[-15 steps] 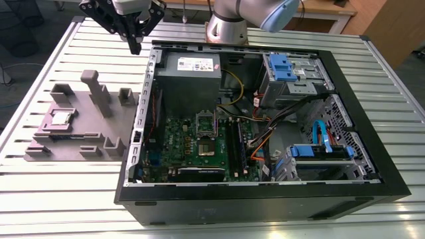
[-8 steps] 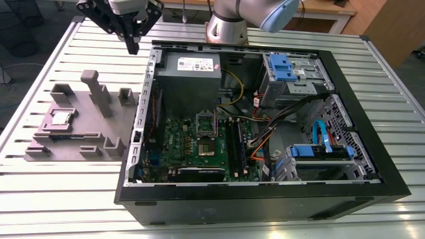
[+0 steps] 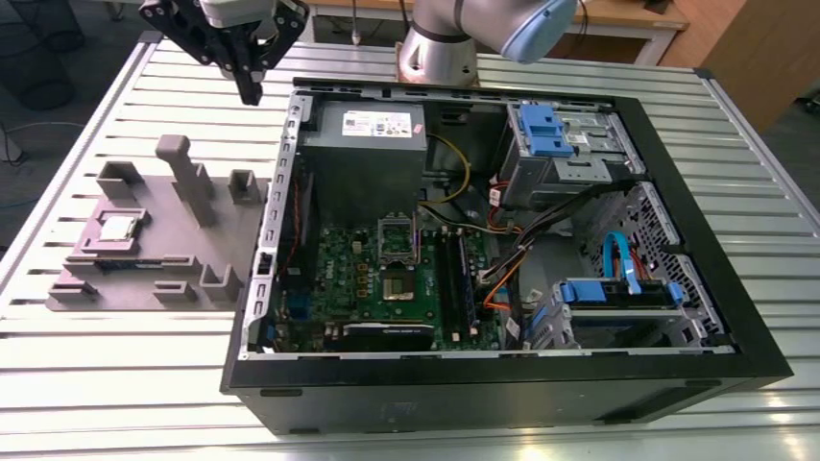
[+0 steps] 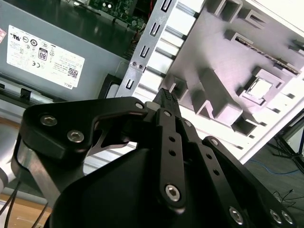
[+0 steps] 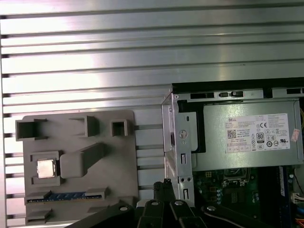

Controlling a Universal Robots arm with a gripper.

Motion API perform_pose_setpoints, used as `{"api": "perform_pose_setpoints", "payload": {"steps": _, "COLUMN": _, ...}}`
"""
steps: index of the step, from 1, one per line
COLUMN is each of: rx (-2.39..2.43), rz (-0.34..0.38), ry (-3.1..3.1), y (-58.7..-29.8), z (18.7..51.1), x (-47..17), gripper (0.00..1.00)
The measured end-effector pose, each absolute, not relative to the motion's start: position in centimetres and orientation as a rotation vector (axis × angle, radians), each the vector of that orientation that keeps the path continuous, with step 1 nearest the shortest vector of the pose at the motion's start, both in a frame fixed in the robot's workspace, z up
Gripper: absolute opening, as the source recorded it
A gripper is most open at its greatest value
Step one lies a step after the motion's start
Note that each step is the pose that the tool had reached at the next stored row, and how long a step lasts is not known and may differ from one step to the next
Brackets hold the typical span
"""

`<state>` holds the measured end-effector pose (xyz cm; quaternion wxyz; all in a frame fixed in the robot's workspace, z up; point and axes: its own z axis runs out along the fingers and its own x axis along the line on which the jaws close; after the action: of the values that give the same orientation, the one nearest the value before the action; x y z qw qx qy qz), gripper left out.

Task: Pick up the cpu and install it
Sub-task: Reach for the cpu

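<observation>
The mauve-grey tray [image 3: 167, 245] holds the cpu [image 3: 119, 227] in a square pocket, beside the open computer case [image 3: 487, 384]. The cpu is small, flat, shiny silver. The tool [image 3: 249, 88] hangs above the tabletop [image 3: 129, 365], pinched narrow and empty.

Exterior view looked steeply down at the open computer case [image 3: 513, 394] from its near side, first wrist view faced straight down from well above, second wrist view angled close past the gripper [image 4: 166, 95], all sharing the tray [image 3: 160, 240] and power supply [image 3: 365, 144]
</observation>
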<state>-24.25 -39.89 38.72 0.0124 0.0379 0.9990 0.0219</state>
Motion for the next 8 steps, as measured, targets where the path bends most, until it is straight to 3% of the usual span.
{"api": "perform_pose_setpoints", "payload": {"steps": 8, "rx": 0.118, "rz": 0.068, "ry": 3.114, "y": -39.90, "z": 38.71, "x": -24.81, "gripper": 0.10}}
